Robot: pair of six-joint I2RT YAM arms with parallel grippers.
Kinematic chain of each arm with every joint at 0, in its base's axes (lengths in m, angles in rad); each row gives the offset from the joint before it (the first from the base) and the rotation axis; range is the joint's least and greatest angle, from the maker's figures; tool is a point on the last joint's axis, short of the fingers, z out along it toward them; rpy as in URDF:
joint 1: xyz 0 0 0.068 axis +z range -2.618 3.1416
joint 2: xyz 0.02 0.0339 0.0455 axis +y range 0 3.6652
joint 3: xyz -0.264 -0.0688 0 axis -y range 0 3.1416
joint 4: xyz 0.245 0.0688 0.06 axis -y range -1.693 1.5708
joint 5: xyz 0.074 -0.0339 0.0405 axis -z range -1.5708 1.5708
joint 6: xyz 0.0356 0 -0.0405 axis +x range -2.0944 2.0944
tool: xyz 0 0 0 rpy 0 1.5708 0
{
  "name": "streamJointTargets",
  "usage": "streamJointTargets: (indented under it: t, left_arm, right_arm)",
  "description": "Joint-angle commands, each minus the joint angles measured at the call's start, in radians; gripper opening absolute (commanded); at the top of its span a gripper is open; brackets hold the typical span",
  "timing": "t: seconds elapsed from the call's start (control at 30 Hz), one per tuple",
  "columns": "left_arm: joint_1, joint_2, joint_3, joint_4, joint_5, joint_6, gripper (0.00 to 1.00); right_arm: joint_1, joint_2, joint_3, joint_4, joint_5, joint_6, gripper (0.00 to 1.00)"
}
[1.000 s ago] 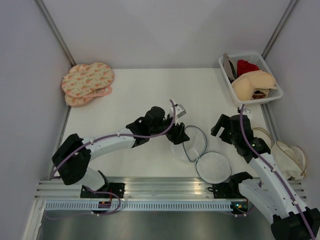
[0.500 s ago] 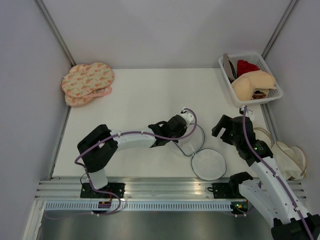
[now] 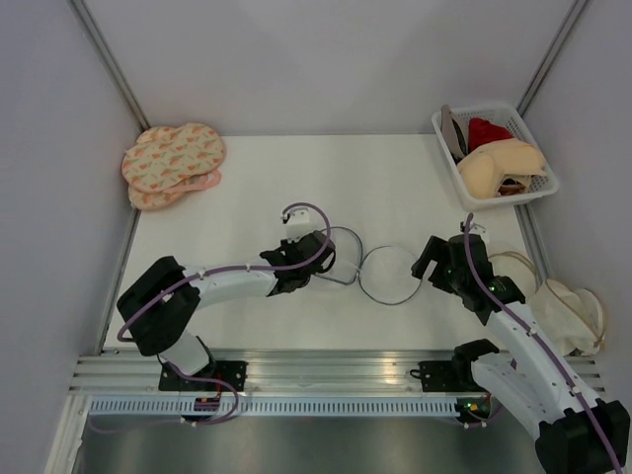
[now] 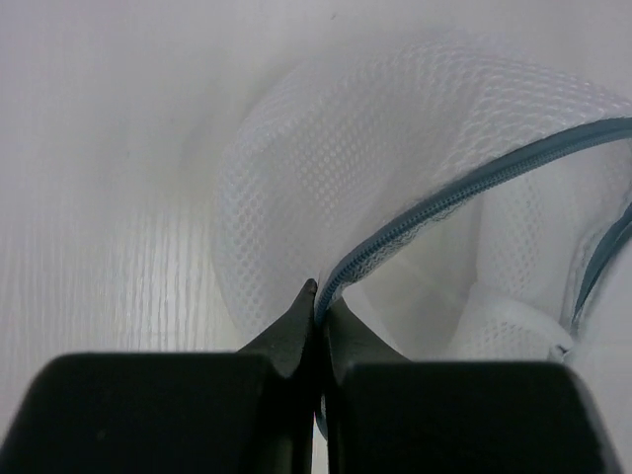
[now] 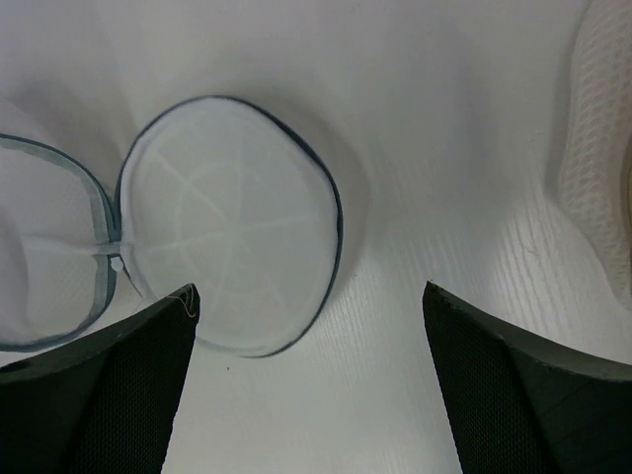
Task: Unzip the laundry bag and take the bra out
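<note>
Centrally, open table [image 3: 247, 188] surrounds the laundry bag [image 3: 387, 275] — splayed into two mesh rounds, its grey rim pinched by the left gripper [image 4: 316, 296] — while the right gripper [image 5: 308, 296] gapes wide.

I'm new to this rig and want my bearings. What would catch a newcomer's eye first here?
The round, grey-rimmed white mesh laundry bag lies opened in two halves mid-table. The left gripper is shut on its zip rim, and the open right gripper hovers by the right half. Far right, a peach-beige bra lies in a white plastic basket; far left lie pink patterned pouches.
</note>
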Motion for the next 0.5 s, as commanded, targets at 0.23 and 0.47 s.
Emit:
streamJointTargets:
  t: [0.23,0.47]
  left_arm:
    - [-0.007,-0.14,-0.186,0.154,0.155,-0.364,0.1]
    - [-0.009,-0.225,-0.272,0.265,0.207,-0.357,0.57]
  right_arm:
    - [0.005,0.085,-0.167,0.343,-0.182,0.111,0.96]
    - [0.006,0.177,-0.259,0.577,-0.239,0.209,0.88]
